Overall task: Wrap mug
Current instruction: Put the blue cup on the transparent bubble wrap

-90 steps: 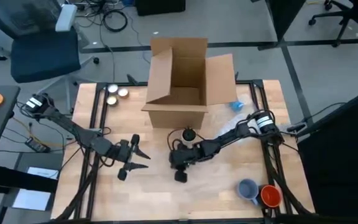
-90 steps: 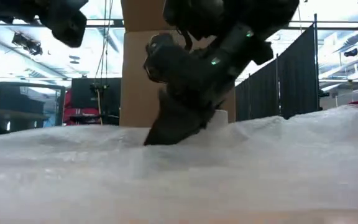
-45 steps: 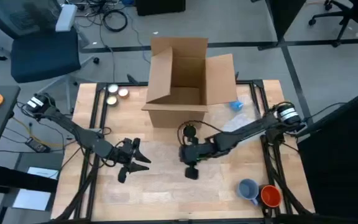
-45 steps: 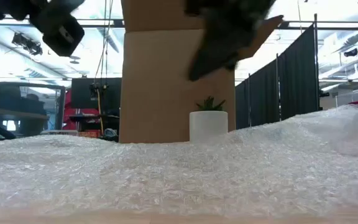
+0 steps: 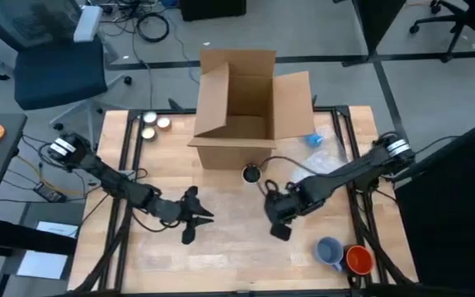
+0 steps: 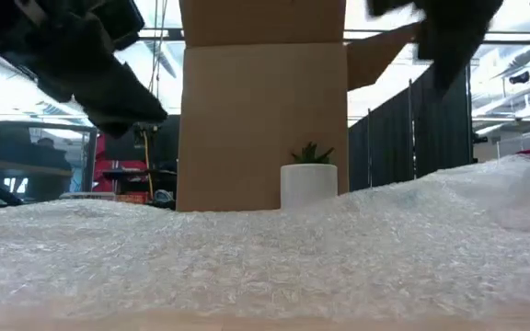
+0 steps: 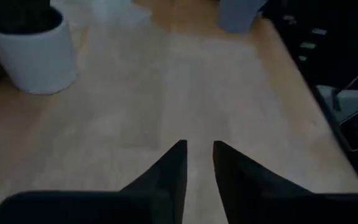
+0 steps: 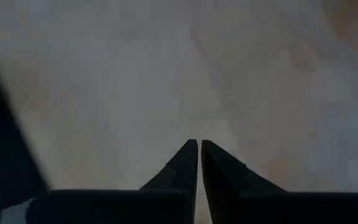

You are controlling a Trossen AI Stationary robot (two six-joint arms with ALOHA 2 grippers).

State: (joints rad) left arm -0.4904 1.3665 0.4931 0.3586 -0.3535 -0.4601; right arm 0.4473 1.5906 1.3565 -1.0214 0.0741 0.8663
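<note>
**A:** Where is the right gripper [image 5: 277,221] sitting now?

**B:** It is hanging over the bubble wrap [image 5: 221,210] on the right half of the table [image 5: 246,268], nearer the mugs than half a second ago. A second ago it was pressing down into the wrap just in front of the cardboard box [image 5: 239,107]; since then it has been sliding rightward and toward the front edge.

**A:** And its fingers?

**B:** The right wrist view is showing the two dark tips nearly touching, with only a sliver of gap and nothing between them.

**A:** The left one?

**B:** The left gripper [image 5: 195,216] is moving too. It has been creeping toward the table's middle and is now hovering over the wrap. Its fingers [image 7: 169,165] are standing a little apart, pinching nothing.

**A:** Where is the mug?

**B:** The grey-blue mug [image 5: 329,251] is standing at the front right corner, touching or just beside the orange mug [image 5: 359,259]. Neither has moved, and neither gripper is touching them.

**A:** Anything else?

**B:** The small white plant pot [image 6: 308,185] is standing in front of the box. With the right arm pulled away, the low view is showing it unobstructed, behind the crinkled wrap.
</note>
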